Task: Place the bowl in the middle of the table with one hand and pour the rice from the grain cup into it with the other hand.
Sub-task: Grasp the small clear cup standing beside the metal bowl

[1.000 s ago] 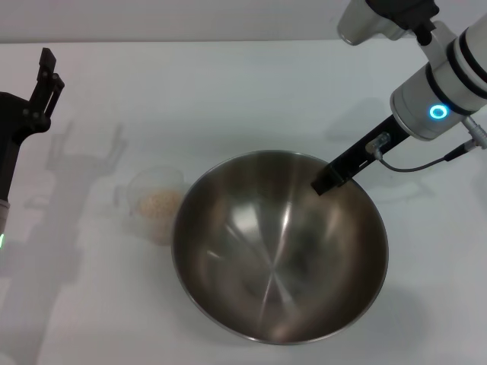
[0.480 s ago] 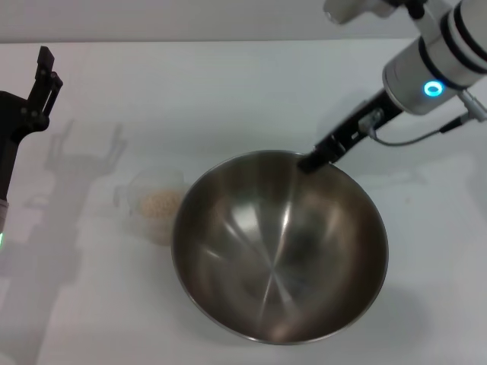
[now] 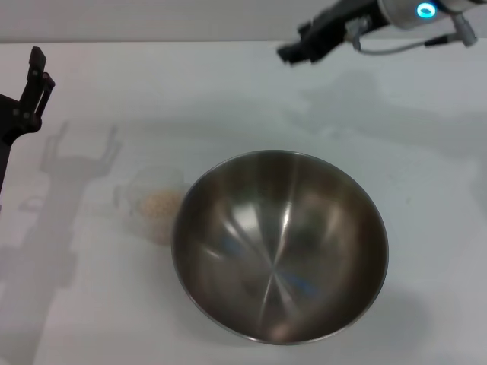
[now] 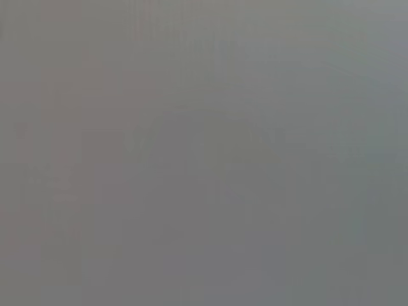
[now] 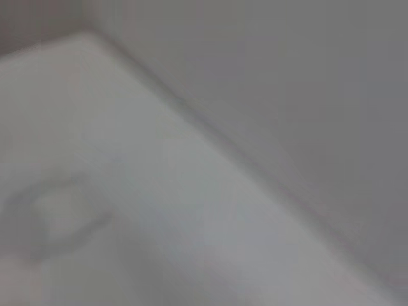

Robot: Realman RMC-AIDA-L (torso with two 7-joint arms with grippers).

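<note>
White table [image 3: 228, 91] spreads wide, w/ the bowl [image 3: 280, 245] sitting about mid-table, free of any grip. Right tool [image 3: 293, 52] was at the bowl's far rim a sec ago; now it's lifted up and away toward the far side, holding nothing, though can't tell if its fingers are spread. So bowl placement looks done. Left tool [image 3: 34, 76] hangs at the left edge, fingers parted, empty. Grain cup [image 3: 156, 201] w/ rice [image 3: 160, 204] stands just left of the bowl, not yet picked up; pour is next.
</note>
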